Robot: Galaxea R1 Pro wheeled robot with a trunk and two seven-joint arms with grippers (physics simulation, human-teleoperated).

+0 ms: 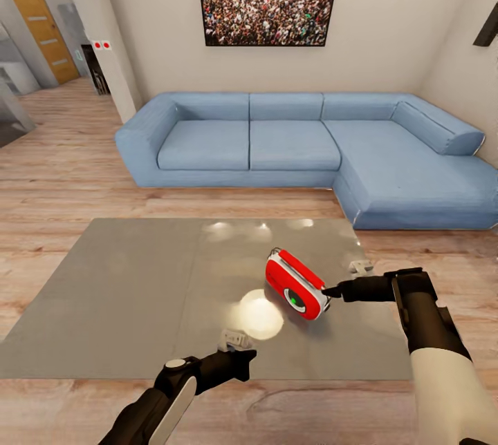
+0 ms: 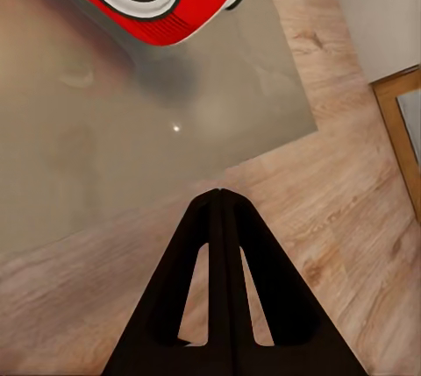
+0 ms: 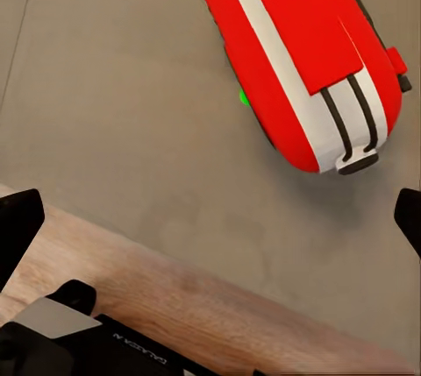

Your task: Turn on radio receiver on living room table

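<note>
Living-room surface [image 1: 138, 293] carries the radio receiver [image 1: 297, 286] just ahead of the right gripper [image 1: 330, 290], whose fingers are spread with nothing held. Its dial glows green, so probably on; withdraw gently. Left gripper [image 1: 243, 356] is clenched, empty.

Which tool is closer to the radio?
The right tool: its tips sit right at the radio receiver's end. The left tool hangs back at the table's near edge, fingers together.
</note>
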